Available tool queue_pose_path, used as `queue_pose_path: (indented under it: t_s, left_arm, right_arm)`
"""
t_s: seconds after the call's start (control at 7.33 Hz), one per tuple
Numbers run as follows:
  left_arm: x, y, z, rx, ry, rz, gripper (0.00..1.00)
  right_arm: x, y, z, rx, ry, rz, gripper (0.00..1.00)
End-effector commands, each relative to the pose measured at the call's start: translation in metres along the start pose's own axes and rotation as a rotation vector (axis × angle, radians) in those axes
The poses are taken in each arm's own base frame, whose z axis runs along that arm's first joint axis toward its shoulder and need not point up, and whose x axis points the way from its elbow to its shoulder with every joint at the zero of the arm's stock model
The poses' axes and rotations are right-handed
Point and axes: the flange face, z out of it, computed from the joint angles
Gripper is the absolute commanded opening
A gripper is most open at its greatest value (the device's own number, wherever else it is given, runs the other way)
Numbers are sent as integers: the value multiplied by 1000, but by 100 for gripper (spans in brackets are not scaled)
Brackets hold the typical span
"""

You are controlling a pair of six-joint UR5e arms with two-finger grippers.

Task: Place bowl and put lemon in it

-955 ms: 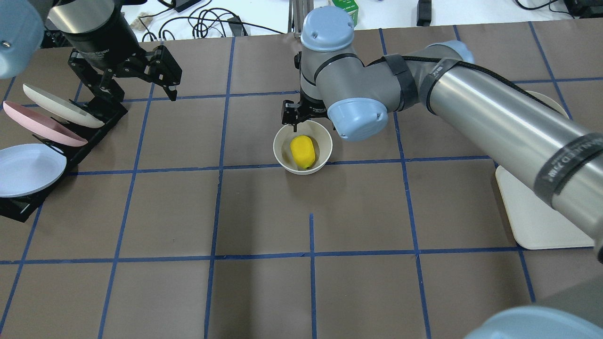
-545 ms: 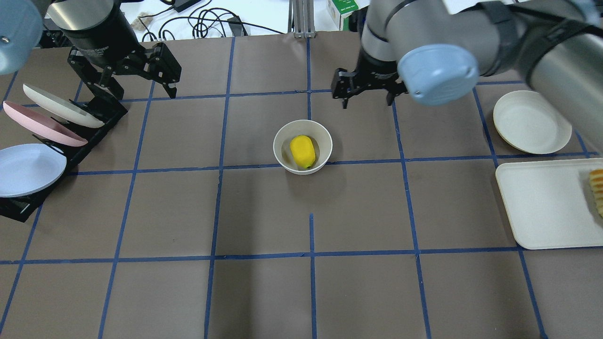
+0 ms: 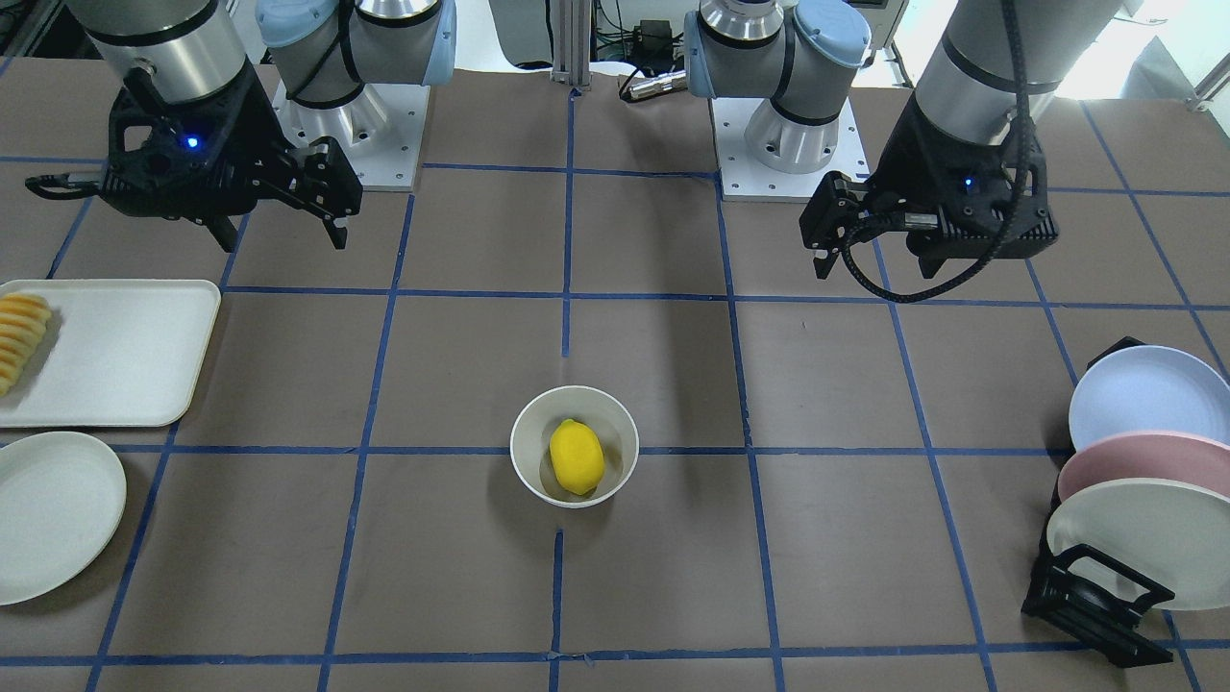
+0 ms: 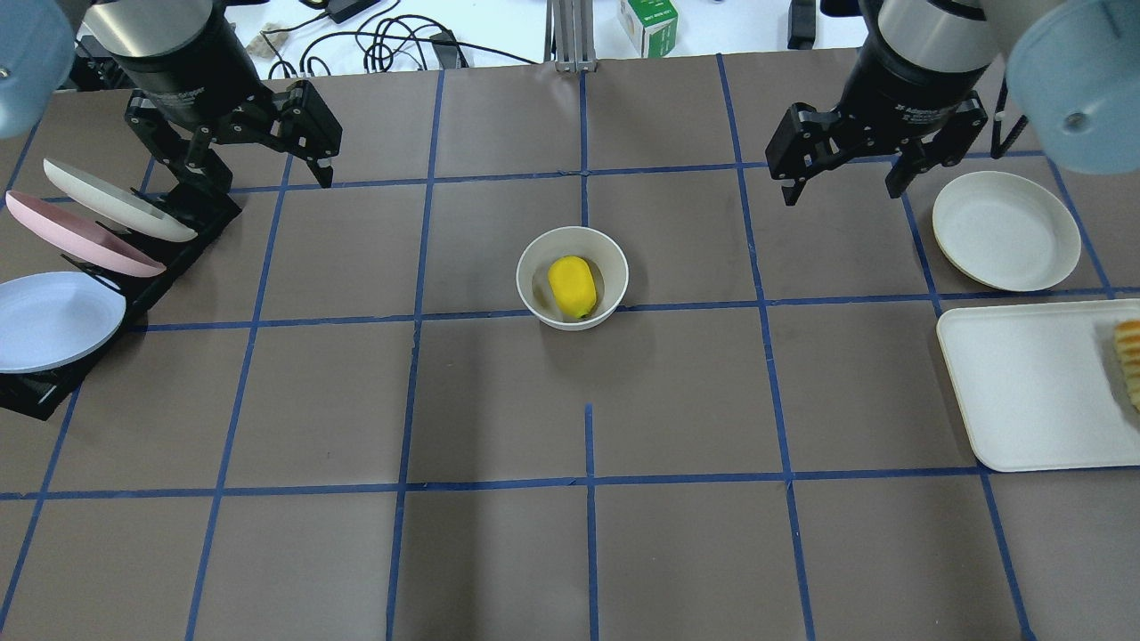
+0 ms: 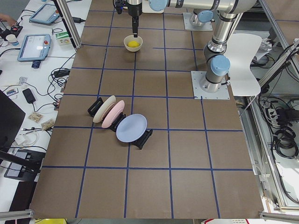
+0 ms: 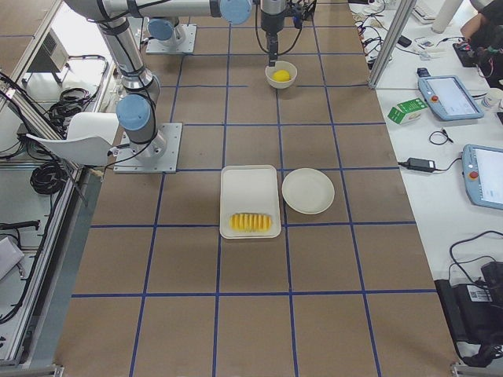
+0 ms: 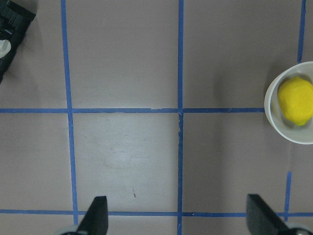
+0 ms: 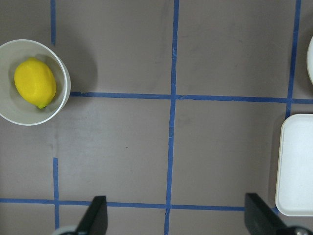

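The bowl (image 4: 527,267) sits mid-frame in the overhead view with the lemon (image 4: 572,285) lying inside it, so the job looks done. The left gripper (image 4: 267,174), upper left, and the right gripper (image 4: 841,191), upper right, both hang wide open, holding nothing, well apart from the bowl. I'd reckon the lemon firm but smooth and apt to roll, best pinched across its narrow middle. The bowl looks light, stiff and glossy, so take one wall at the rim. There is bare table all round it; the rack (image 4: 200,214) at left, and the plate (image 4: 1006,231) and tray (image 4: 1024,392) at right, are well apart.
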Motion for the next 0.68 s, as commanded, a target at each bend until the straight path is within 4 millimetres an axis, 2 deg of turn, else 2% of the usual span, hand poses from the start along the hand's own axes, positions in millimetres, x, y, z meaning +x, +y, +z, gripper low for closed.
queue_pose_path:
  t_s: [0.0,0.55]
  left_arm:
    - [0,1,-3,3,3,-2,100]
    - [2,1,-2,2,5,1,100]
  right_arm:
    - [1,5,-6,1,5,-13,100]
    - [2,4,-6,3,3,-11,100]
